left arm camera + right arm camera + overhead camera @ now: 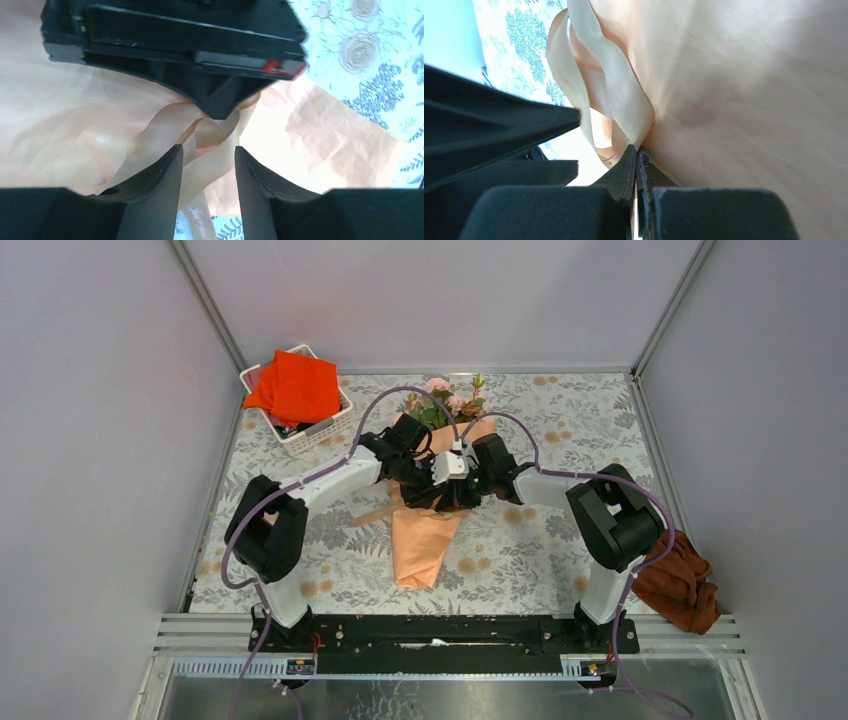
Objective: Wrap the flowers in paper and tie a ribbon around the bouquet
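The bouquet lies in the middle of the counter, its paper rolled into a peach cone with the tip pointing at the arm bases. The flowers poke out of the far end. Both arms meet over the upper half of the cone, the left arm reaching in from one side and the right arm from the other.

The left jaws stand apart. A loop of ribbon lies between them on the paper, and the right jaws' tip sits just beyond. The right jaws are pressed together, pinching the ribbon at their very tip, hard against the cone.

A white basket at the far left corner holds a red cloth. A brown cloth is bunched at the near right edge.
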`<state>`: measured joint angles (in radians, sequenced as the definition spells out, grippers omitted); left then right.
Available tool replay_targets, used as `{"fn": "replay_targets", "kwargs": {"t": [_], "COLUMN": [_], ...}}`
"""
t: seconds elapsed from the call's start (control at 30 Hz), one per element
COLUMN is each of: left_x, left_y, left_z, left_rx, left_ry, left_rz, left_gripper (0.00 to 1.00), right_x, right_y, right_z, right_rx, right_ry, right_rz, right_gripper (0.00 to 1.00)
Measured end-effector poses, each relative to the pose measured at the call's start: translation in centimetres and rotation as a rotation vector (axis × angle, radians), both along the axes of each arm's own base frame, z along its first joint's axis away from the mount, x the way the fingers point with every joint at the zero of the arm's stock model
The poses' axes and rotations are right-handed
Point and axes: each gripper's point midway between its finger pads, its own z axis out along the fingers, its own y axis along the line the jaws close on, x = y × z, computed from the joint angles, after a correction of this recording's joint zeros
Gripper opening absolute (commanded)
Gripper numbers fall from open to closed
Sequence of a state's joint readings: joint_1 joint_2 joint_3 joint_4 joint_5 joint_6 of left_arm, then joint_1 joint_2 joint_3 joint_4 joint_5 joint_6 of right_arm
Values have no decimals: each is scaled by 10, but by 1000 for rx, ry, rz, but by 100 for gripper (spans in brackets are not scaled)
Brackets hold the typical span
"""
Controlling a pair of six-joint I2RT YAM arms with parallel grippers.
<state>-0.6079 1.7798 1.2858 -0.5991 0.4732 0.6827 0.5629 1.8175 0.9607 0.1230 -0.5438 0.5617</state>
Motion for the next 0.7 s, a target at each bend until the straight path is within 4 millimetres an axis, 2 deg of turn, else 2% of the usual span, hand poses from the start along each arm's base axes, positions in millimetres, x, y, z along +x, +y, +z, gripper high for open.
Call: {"fn": "replay_targets", "kwargs": {"t": [0.07,0.17,0.37,0.53,0.7], "left_x": [-4,-5,10,20,36], "left_y": [1,8,35,67,90], "left_z": [8,18,11,-7,-5], "left_rx": [-10,-11,8,60,49], "left_ry": [-13,-58,-74,-87,-101], "left_rz": [-33,-75,-36,7,37], "left_gripper": [65,71,72,67,68], "right_x": [1,5,15,16,15], "right_y": [0,2,4,3,2], "right_z": [1,6,15,15,14], "right_rx": [-1,0,8,3,-8], "right_ry": [2,-1,-18,-15,-2], "right_rz": [-2,-6,-25,-35,-36], "right_gripper": [0,0,0,0,0]}}
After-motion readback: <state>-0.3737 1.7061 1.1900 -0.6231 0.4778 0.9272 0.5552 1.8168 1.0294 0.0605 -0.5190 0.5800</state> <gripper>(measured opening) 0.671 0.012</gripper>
